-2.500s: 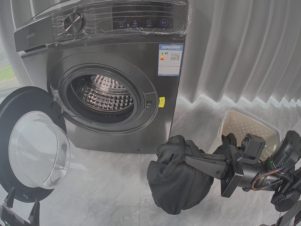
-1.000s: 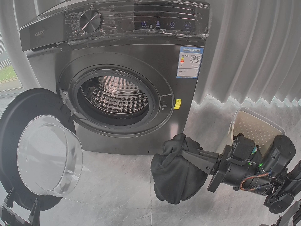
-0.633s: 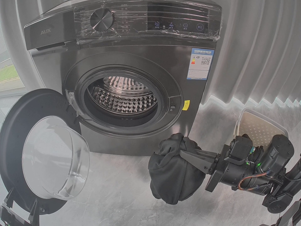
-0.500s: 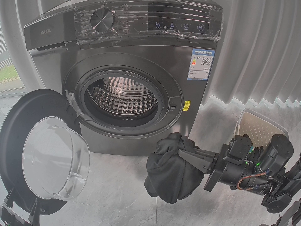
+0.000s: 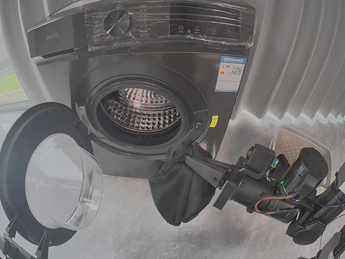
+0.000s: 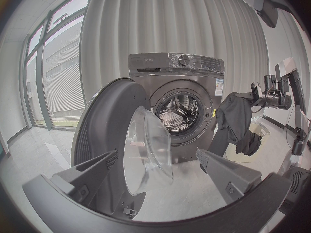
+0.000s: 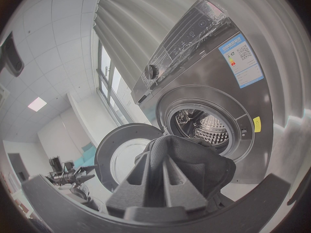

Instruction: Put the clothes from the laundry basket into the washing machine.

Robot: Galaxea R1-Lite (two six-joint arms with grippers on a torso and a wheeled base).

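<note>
black garment point(image 5: 179, 187) hangs bunched before the open grey washing machine point(image 5: 143, 65), white laundry basket point(image 5: 291, 141) beside.

Matt black cloth garment point(image 5: 178, 186); glossy metal washing machine point(image 5: 143, 65).

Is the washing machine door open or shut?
Open: the door is swung aside, and the metal drum shows through the opening.

One washing machine point(image 5: 143, 62), with one door point(image 5: 21, 144), one dial point(image 5: 116, 22) and two stickers on its front: one blue label point(image 5: 230, 73) and one yellow sticker point(image 5: 214, 121). One laundry basket point(image 5: 298, 141). One dark garment point(image 5: 178, 187) counts for certain. Whether the dark scrap point(image 5: 284, 161) at the basket is a second cannot be told. Two pincers: the left pincer point(image 6: 155, 154) and the right pincer point(image 5: 188, 159).
</note>
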